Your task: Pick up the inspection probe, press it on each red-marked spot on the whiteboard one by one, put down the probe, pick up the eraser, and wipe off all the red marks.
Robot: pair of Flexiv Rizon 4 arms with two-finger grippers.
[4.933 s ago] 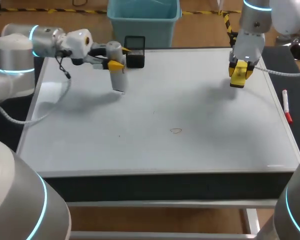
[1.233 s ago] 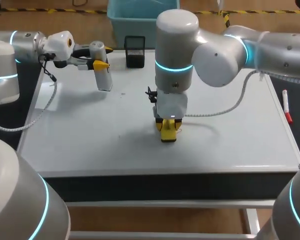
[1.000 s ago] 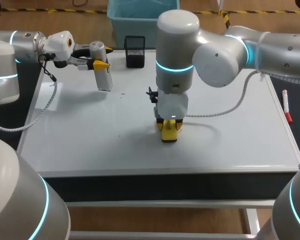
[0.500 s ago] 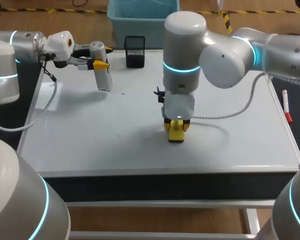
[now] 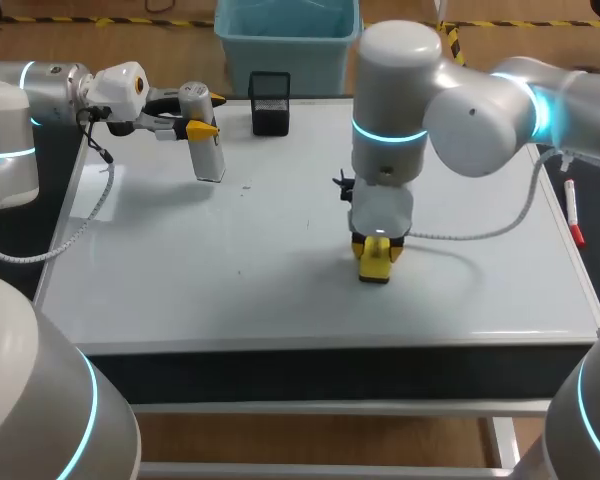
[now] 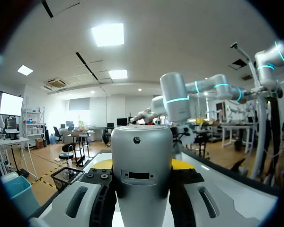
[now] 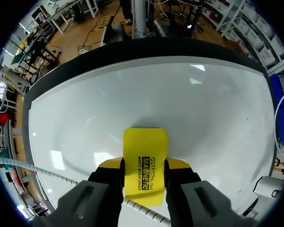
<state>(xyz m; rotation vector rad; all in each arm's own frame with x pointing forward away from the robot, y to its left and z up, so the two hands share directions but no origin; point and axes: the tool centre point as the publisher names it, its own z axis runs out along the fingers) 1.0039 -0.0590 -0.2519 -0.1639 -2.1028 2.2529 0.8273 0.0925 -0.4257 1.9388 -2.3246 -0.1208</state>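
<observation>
Wiping | right end effector [image 5: 377,260] clamps eraser [image 7: 145,142] against whiteboard [image 5: 230,290] beneath it | press flat, overlap strokes | left end effector [image 5: 202,128] grips probe [image 5: 210,158]

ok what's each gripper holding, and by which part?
Left gripper holds the probe by its upper body; right gripper holds the eraser by its two long sides.

Left arm [image 5: 40,88] and right arm [image 5: 480,100] are silver-white, with cyan rings [image 5: 390,131], grey cables [image 5: 480,232], yellow-tipped fingers [image 7: 110,164].

Yellow eraser [image 5: 376,260] rests on the whiteboard [image 5: 280,290]; grey probe [image 5: 206,140] upright near its far-left corner.
</observation>
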